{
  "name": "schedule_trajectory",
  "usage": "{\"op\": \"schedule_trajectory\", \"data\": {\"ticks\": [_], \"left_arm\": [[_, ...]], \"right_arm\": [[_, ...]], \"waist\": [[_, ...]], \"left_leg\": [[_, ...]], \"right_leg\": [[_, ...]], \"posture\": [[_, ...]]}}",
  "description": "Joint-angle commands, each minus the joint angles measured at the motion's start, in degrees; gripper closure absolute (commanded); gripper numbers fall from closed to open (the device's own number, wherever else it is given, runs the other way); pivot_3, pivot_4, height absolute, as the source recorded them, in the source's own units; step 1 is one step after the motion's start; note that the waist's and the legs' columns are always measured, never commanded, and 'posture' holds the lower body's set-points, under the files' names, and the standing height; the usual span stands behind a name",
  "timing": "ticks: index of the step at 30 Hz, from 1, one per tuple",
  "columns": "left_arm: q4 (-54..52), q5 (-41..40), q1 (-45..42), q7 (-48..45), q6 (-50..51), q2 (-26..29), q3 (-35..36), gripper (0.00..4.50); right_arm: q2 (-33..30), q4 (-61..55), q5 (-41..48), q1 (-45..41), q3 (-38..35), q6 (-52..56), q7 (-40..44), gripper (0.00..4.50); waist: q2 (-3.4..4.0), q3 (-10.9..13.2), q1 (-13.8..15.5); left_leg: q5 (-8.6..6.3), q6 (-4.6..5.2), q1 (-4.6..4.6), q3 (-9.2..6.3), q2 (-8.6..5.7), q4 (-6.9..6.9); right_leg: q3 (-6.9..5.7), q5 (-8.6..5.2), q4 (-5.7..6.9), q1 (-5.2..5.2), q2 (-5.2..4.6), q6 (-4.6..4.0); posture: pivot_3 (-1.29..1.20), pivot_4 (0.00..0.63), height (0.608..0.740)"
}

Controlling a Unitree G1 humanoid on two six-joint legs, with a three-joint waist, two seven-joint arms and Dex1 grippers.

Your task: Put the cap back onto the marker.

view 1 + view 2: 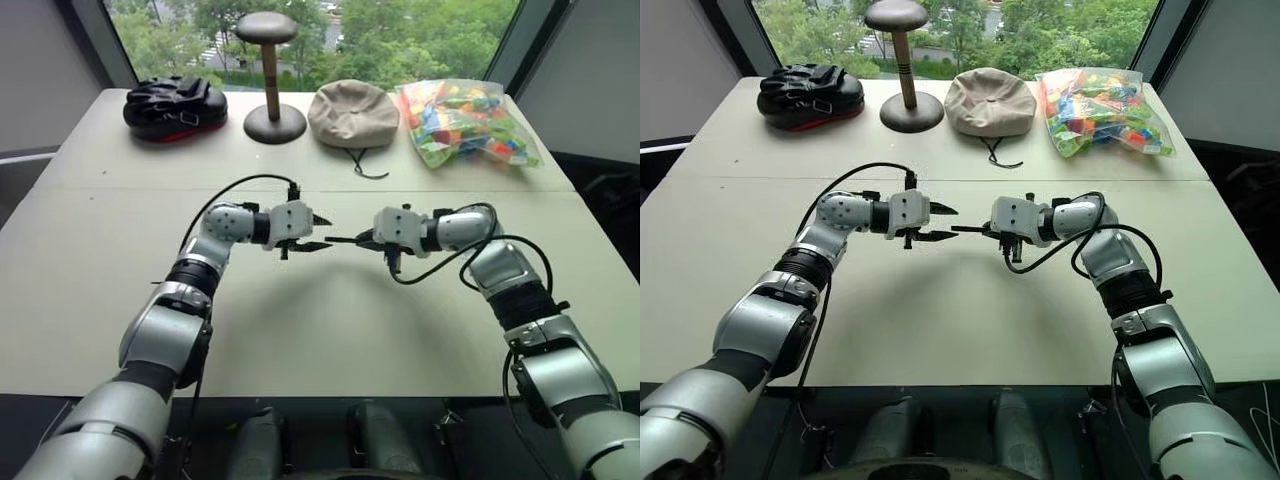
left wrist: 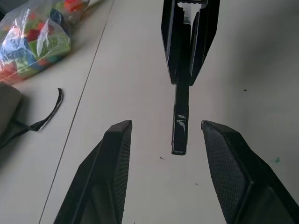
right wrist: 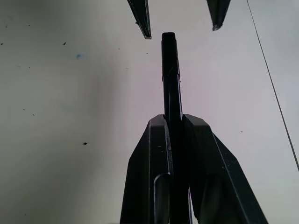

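Looks capped already — cap (image 2: 180,135) seated on the marker (image 3: 172,93), held level above the table (image 1: 320,340). Right gripper (image 1: 362,240) clenched on the marker; left gripper (image 1: 322,231), at nine o'clock of it, spread wide and empty. Left to do — only setting it down, probably.

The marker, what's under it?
Under the marker, shut in the right gripper, there's just bare table. The left gripper is open around its end. The hat's underside is hidden.
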Motion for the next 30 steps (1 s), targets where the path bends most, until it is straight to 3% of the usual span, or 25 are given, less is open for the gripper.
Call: {"op": "schedule_trajectory", "data": {"ticks": [1,5,9,14,19,24,30], "left_arm": [[-3.17,-3.28,0.00,4.55,3.54,0.15,3.61,0.66],[-9.44,-9.84,2.12,8.73,15.65,0.55,9.48,0.66],[-24.07,-12.86,9.30,14.92,31.45,1.43,12.29,0.66],[-40.18,-13.40,19.91,25.54,48.25,-0.48,12.87,0.66],[-48.46,-12.32,26.68,37.41,53.69,-4.05,14.87,0.66],[-50.63,-12.13,27.93,42.35,55.21,-5.15,14.97,0.66],[-50.67,-12.02,29.25,44.22,54.21,-5.15,13.77,0.66]], "right_arm": [[-1.68,-0.95,1.35,-0.90,-3.50,1.05,-2.91,4.50],[-2.36,-2.97,5.89,-0.20,-10.97,13.84,-8.44,4.50],[-3.44,-8.67,10.39,4.27,-17.75,30.65,-12.48,4.50],[-3.77,-13.85,10.30,10.88,-22.04,39.65,-20.91,4.50],[3.10,-17.10,14.29,12.31,-32.18,51.01,-35.11,4.50],[10.32,-23.58,17.01,12.77,-37.67,58.49,-45.17,4.50],[13.81,-28.60,19.73,15.05,-37.90,62.50,-48.92,4.50]], "waist": [[0.00,0.00,0.01],[0.00,0.00,0.05],[0.00,0.00,0.17],[0.01,-0.01,0.24],[0.00,-0.01,0.09],[0.02,-0.02,0.09],[0.06,-0.04,0.19]], "left_leg": [[0.00,0.00,0.00,-0.01,0.00,0.00],[0.05,-0.08,0.00,-0.10,0.02,0.00],[0.16,-0.28,-0.02,-0.16,0.09,-0.03],[0.15,-0.26,-0.02,-0.18,0.07,-0.03],[0.15,-0.26,0.06,-0.16,0.06,-0.01],[0.18,-0.32,0.15,-0.28,0.06,-0.04],[0.16,-0.29,0.11,-0.27,0.03,-0.04]], "right_leg": [[0.00,0.00,0.00,0.00,0.00,0.00],[0.00,0.00,0.06,0.00,-0.01,0.00],[0.01,0.00,0.05,0.00,-0.04,0.00],[0.04,0.00,0.07,0.01,-0.12,0.00],[0.09,0.00,0.09,0.01,-0.13,0.00],[0.08,0.01,0.21,0.01,-0.03,-0.01],[0.07,0.01,0.17,0.01,-0.05,-0.01]], "posture": [[0.00,0.150,0.740],[0.00,0.150,0.740],[0.00,0.150,0.740],[0.00,0.150,0.740],[0.00,0.150,0.740],[0.00,0.150,0.740],[0.00,0.150,0.740]]}}
